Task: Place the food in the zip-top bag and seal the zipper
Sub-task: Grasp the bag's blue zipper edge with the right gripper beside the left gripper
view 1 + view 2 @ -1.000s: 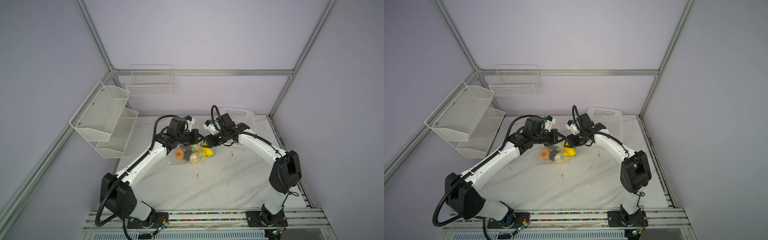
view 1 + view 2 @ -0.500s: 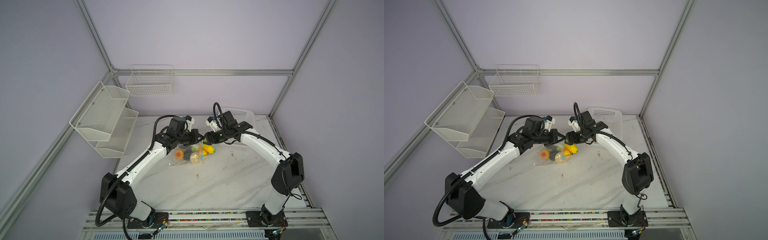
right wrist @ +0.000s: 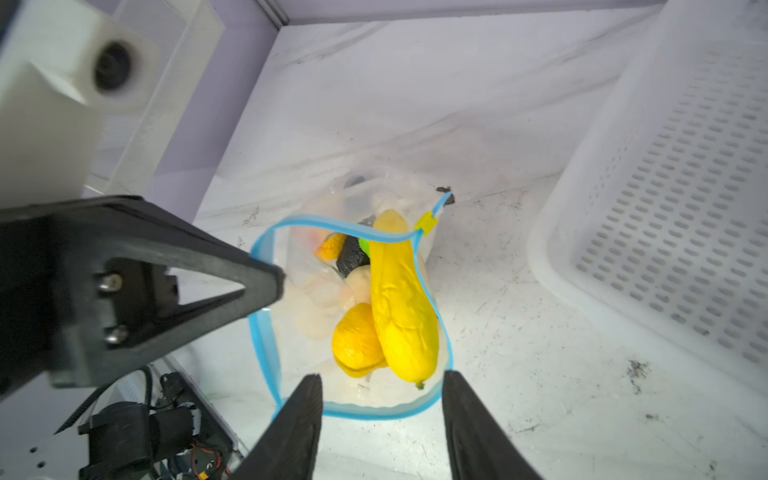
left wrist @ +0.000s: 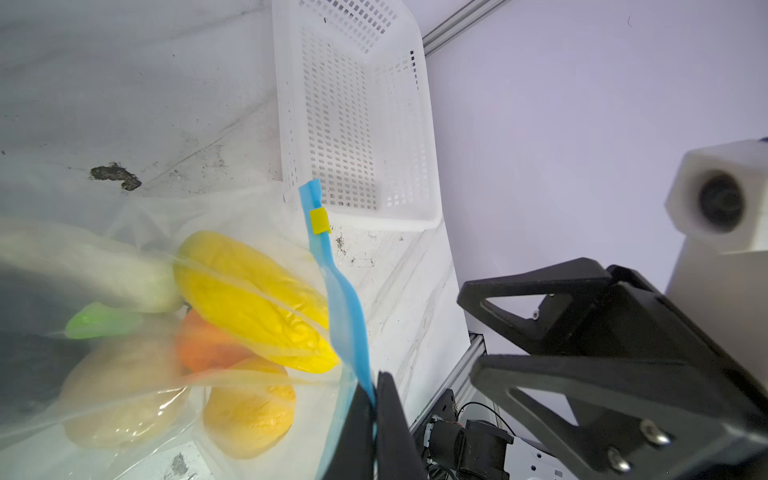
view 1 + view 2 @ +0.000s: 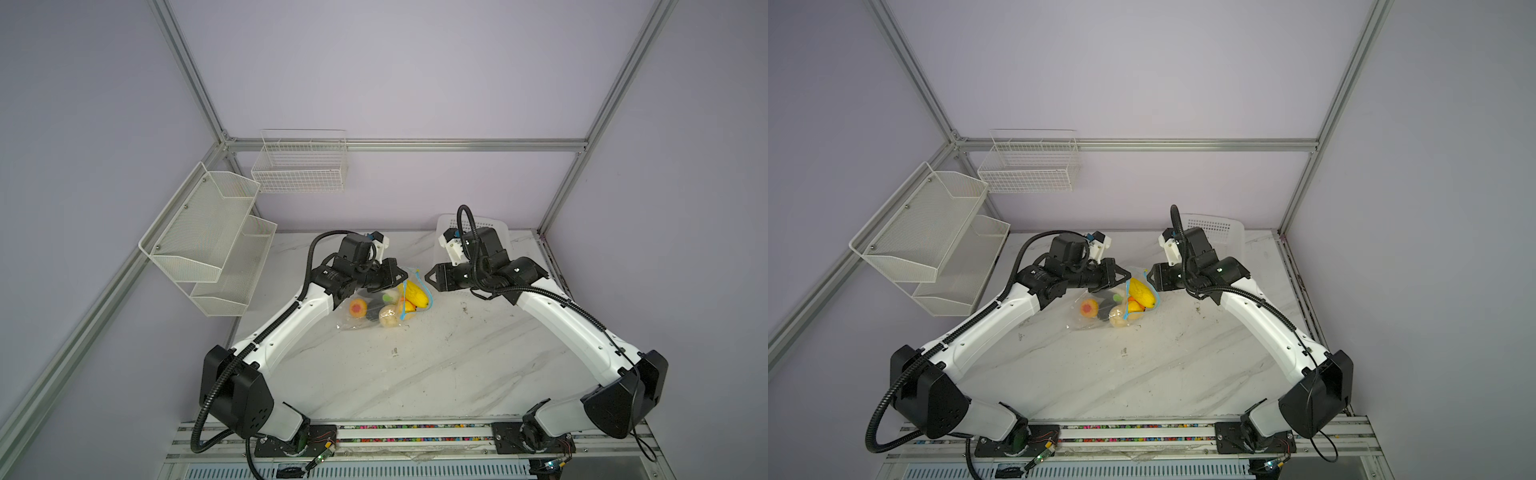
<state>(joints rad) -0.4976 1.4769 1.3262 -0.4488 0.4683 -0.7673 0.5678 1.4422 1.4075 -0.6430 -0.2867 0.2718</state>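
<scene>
Food looks all inside bag, mid-table toward far side. Zipper gapes, slider at end. Your left gripper pinches zipper; right gripper half-spread, empty. Sealing remains.

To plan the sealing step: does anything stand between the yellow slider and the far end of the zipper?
Yes. The long yellow fruit lies between the two sides of the zipper, near the slider, with one side bent over it. The left gripper is shut on the zipper partway along. Both likely block it.
</scene>
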